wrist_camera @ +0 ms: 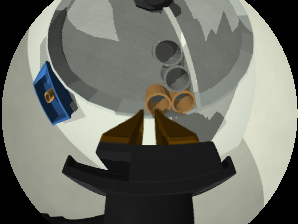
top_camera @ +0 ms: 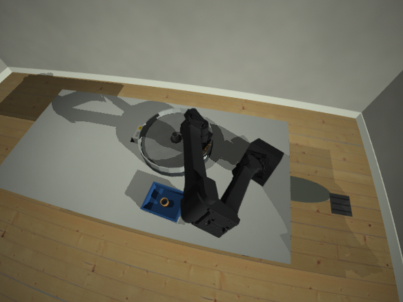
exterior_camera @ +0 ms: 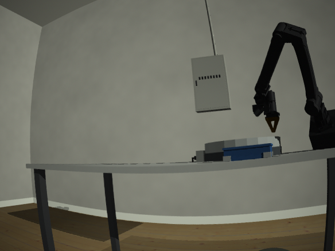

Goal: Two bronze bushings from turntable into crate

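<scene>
Two bronze bushings (wrist_camera: 157, 98) (wrist_camera: 181, 102) lie side by side near its rim, and two grey bushings (wrist_camera: 165, 50) (wrist_camera: 177, 76) lie just beyond them. The blue crate (top_camera: 164, 202) stands in front of the turntable and holds one bronze bushing (top_camera: 163, 200). My gripper (wrist_camera: 149, 113) hangs above the turntable's rim, just short of the two bronze bushings. Its fingers are nearly together with nothing between them. In the side view the gripper (exterior_camera: 272, 129) is a little above the turntable (exterior_camera: 244, 141).
My arm's base (top_camera: 214, 217) stands right of the crate, and the forearm crosses over the turntable's right side. A small box (top_camera: 136, 134) is attached at the turntable's left edge. The table edge runs close in front of the crate (exterior_camera: 247, 151).
</scene>
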Available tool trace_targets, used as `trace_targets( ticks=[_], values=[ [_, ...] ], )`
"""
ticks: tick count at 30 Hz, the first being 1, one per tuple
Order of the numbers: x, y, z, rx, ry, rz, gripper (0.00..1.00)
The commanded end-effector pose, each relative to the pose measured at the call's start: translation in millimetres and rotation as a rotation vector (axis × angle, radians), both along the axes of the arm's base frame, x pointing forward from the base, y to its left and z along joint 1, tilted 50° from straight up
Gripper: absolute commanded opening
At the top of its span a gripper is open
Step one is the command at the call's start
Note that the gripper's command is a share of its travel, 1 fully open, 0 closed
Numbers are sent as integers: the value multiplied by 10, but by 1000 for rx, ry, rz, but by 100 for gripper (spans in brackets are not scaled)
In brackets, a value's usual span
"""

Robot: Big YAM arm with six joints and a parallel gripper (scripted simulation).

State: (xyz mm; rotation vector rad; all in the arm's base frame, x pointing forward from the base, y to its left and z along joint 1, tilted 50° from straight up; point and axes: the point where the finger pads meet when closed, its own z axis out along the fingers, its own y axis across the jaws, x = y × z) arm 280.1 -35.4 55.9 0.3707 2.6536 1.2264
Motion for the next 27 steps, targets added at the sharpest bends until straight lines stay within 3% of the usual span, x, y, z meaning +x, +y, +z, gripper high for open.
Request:
trace_targets(
  ticks=[1, 5, 27],
  values=[
    [35, 126, -93, 13, 25, 8, 14],
    [136, 62, -35, -3, 2, 8, 14],
    [131, 65, -18, -4, 0, 9, 14]
  ],
)
